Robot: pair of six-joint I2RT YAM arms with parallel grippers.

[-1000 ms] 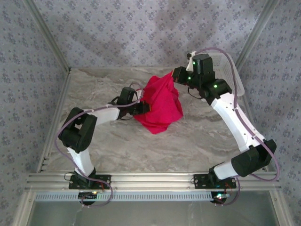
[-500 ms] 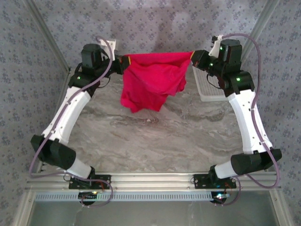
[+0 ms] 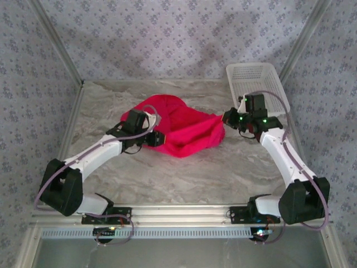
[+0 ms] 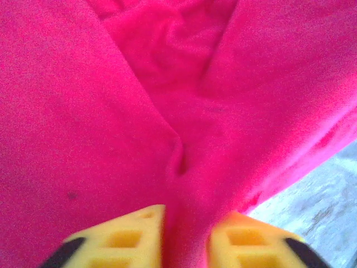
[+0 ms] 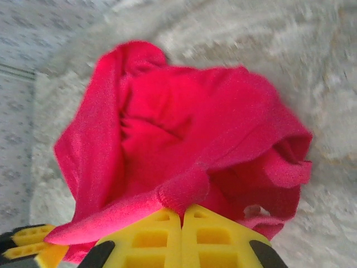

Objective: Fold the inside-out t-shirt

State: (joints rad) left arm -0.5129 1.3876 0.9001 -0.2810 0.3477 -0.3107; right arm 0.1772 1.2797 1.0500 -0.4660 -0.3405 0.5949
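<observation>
One inside-out t-shirt (image 3: 187, 131) is heaped between two grippers, its sleeves and collar lost in the folds. The left gripper (image 4: 184, 245) is cut off by the frame edge; its fingers (image 4: 125, 240) are held partly apart, with a fold of cloth lying between them. The right gripper (image 5: 181, 215) is clamped tight on an edge of the shirt. One white basket (image 3: 254, 75) is seen beyond the right gripper.

Your left arm (image 3: 96, 155) reaching low and forward, left gripper (image 4: 187, 248) with fingers parted, shirt (image 3: 189, 131) between them, your right arm (image 3: 284, 161) reaching forward too, right gripper (image 5: 182, 226) pinched tight on a shirt fold
</observation>
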